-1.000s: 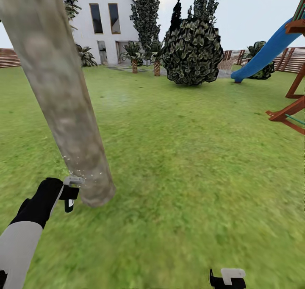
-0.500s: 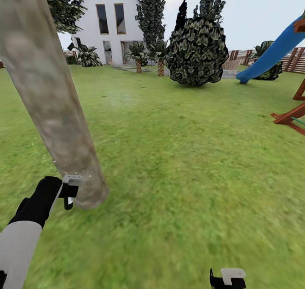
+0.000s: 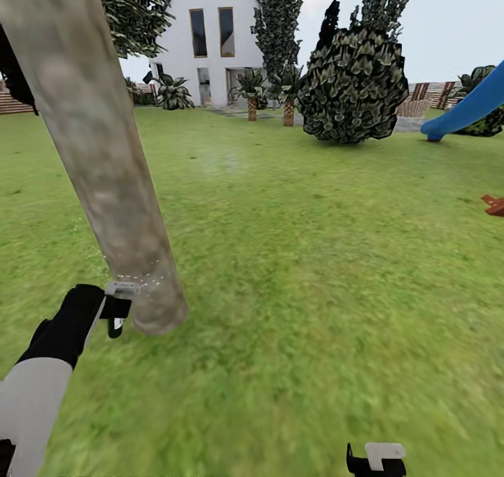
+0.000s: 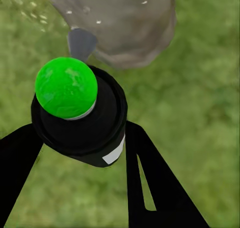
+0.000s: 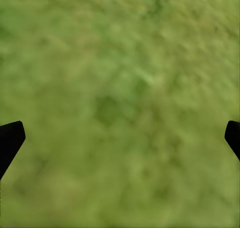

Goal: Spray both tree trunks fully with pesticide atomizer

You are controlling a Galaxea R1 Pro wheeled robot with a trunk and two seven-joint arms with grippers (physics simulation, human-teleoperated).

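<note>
My left gripper (image 4: 80,148), jaws clamped on the pesticide atomizer (image 4: 80,115), sprays the speckled base of the tree trunk (image 3: 98,162); right jaws apart over grass; next, I judge, aim higher.

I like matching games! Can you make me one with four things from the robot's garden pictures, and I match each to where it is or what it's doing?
Things:
1. pesticide atomizer
2. tree trunk
3. right claw
4. slide

Places or states:
A. blue, far off by the fence
B. open over bare grass
C. held in the left claw
D. dotted with white specks low down

Pairs: 1-C, 2-D, 3-B, 4-A
</note>
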